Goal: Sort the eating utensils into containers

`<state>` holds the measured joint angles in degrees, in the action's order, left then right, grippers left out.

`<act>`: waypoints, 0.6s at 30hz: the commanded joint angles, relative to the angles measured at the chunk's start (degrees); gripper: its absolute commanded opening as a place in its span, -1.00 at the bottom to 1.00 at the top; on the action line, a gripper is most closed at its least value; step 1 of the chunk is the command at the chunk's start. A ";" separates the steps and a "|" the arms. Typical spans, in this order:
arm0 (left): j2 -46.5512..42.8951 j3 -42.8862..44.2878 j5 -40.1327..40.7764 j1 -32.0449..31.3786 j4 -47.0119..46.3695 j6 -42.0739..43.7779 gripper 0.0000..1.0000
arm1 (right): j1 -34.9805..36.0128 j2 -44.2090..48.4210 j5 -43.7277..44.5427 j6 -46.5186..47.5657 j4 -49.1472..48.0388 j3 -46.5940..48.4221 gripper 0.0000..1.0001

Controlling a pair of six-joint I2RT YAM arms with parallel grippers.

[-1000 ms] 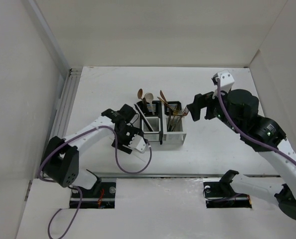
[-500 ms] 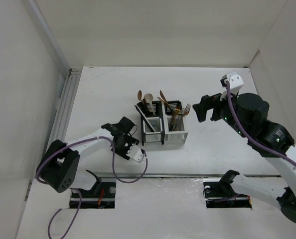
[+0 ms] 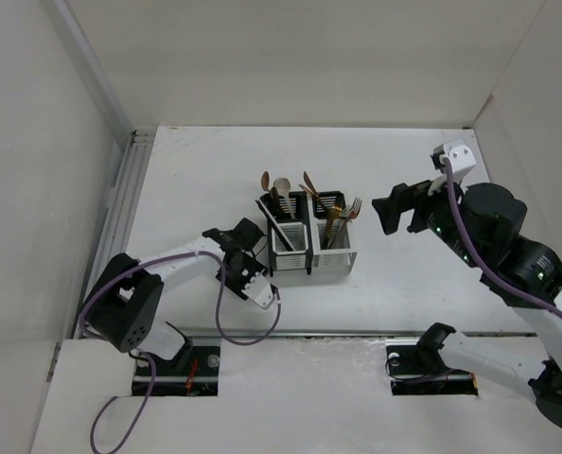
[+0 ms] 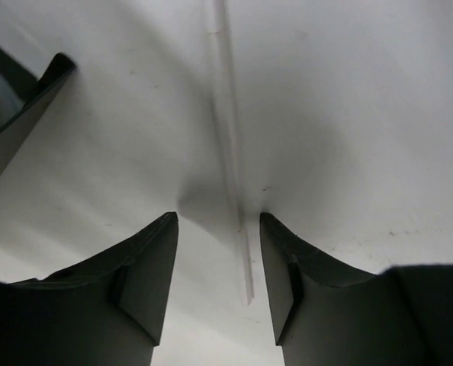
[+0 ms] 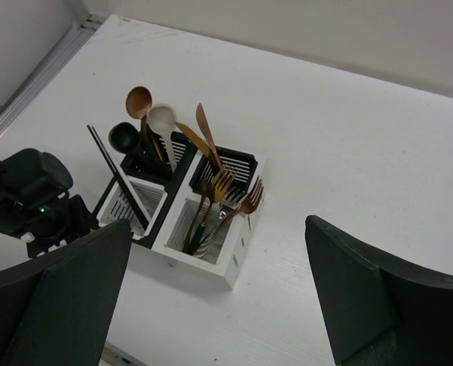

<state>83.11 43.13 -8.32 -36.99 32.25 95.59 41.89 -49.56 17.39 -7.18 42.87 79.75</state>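
Copper, gold and black utensils (image 5: 223,187) stand in the containers (image 5: 204,255). Left gripper (image 4: 216,252) is partly spread and empty. Right gripper (image 3: 402,210) gapes wide, also empty.

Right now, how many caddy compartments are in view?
4, joined together: black far-left compartment holding spoons, black far-right compartment, white near-left compartment, white near-right compartment holding forks. None seems hidden.

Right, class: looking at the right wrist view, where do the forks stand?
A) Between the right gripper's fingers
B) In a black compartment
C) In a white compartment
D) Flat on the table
C: the forks stand tines-up, their handles down inside a white compartment of the caddy block.
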 commanded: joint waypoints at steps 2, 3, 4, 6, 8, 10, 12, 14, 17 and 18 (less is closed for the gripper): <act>5.30 -2.53 -4.78 -1.67 12.32 0.31 -0.20 | -0.32 2.62 1.25 0.76 -2.00 -0.64 1.00; 6.44 -2.53 -5.74 -1.68 12.31 -0.75 -0.25 | -0.32 2.63 1.25 0.76 -2.00 -0.64 1.00; 7.15 -1.75 -5.75 -2.20 12.31 -3.11 -0.30 | -0.32 3.24 1.25 0.76 -2.00 -0.64 1.00; 8.55 -0.25 -7.23 -3.00 12.31 -4.35 -0.43 | -0.32 3.77 1.77 0.24 -2.00 -0.64 1.00; 10.40 1.15 -7.24 -3.52 12.84 -7.42 -0.52 | -0.32 4.82 1.77 0.24 -2.00 -0.64 1.00; 11.80 1.95 -7.24 -4.23 13.36 -9.10 -0.71 | -0.32 4.82 2.91 0.24 -1.48 -0.64 1.00; 11.81 2.48 -7.76 -4.76 13.37 -10.42 -0.91 | -0.32 5.44 3.44 0.24 -1.48 -0.64 1.00; 11.29 1.70 -7.77 -4.76 12.67 -12.18 -1.00 | -0.32 6.05 3.96 0.24 -1.48 -0.64 1.00; 6.57 -0.76 -9.08 -4.76 9.60 -14.46 -1.00 | -0.32 6.67 3.97 0.24 -1.48 -0.64 1.00; 5.06 -1.29 -10.04 -4.76 9.59 -14.47 -1.00 | -0.32 6.67 3.97 0.24 -1.48 -0.64 1.00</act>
<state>88.16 47.59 -7.38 -41.04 39.68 84.38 41.89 -43.27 19.97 -7.09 42.89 79.40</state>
